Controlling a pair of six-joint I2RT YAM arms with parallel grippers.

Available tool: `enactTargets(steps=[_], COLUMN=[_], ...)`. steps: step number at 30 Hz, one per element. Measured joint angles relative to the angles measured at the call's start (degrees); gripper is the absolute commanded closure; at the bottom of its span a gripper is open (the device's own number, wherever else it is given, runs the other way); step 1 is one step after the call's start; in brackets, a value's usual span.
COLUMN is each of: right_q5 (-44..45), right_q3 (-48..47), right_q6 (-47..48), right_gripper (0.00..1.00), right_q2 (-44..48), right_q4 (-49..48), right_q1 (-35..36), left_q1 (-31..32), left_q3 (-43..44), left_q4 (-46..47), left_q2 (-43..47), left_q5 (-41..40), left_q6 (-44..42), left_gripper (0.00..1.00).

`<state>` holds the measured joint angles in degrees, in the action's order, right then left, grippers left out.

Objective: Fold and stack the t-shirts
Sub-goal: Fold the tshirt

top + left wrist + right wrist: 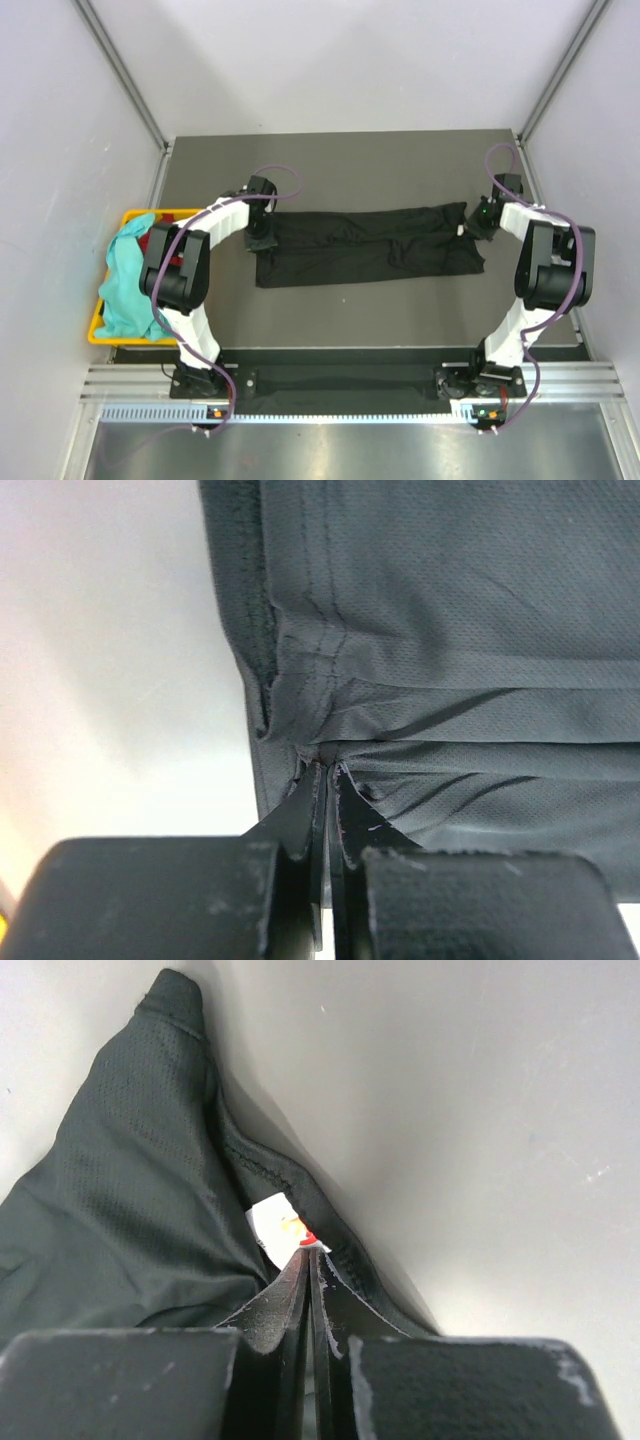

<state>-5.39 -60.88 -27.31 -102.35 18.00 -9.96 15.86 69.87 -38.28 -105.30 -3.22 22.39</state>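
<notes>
Where my left claw (322, 765) meets the cloth, its two jaws are pressed together on a pinch of the black mesh-knit short-sleeved t-shirt (450, 630), right at a stitched seam on its left end. My right claw (308, 1252) is likewise clamped tight on the shirt's other end, biting the collar edge just beside the small white neck label (280, 1228) with its red mark.

Between the two grips the shirt lies on the dark grey worktop (380, 170) as a long band running left to right. Its layered edges suggest it is already doubled lengthwise, so I judge the first fold made and the cross fold not yet done. Nothing folded is stacked anywhere I can see.

Off at the worktop's left edge, the yellow plastic basket (95, 335) holds a crumpled teal cloth t-shirt (125, 280), draped over its rim and unfolded, so most of the job is left.

My left arm (185, 270) covers much of the basket, and what else lies in it I cannot make out. How many layers each claw has caught is hidden inside the pinch. The label's print is too blurred to read.
</notes>
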Motion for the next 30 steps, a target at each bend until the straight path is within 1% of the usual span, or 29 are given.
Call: enactTargets(steps=[5,25,26,27,29,30], right_q5=[0.5,3.4,3.3,3.3,3.3,3.4], right_q3=[0.0,0.1,0.0,0.0,-0.2,-0.4], right_q6=[0.0,0.0,0.0,0.0,0.0,0.0], right_gripper=[1.00,1.00,1.00,1.00,0.96,0.93], right_q2=[-0.2,-0.3,-0.3,-0.3,-0.3,-0.3], right_q4=[-0.5,-2.3,-2.3,-2.3,-1.9,-1.6], right_q1=[0.0,0.0,0.0,0.0,0.0,0.0], left_q1=[0.0,0.0,0.0,0.0,0.0,0.0], left_q3=[0.3,0.6,0.7,0.9,1.5,1.9], left_q4=[-0.7,-2.6,-2.8,-3.0,-3.7,-4.0], left_q2=[0.0,0.0,0.0,0.0,0.0,0.1], left_q5=[-2.3,-6.3,-6.5,-6.5,-6.5,-6.5], left_q6=[0.3,1.7,1.7,1.7,1.4,1.2], left_gripper=[1.00,1.00,0.96,0.87,0.82,0.77])
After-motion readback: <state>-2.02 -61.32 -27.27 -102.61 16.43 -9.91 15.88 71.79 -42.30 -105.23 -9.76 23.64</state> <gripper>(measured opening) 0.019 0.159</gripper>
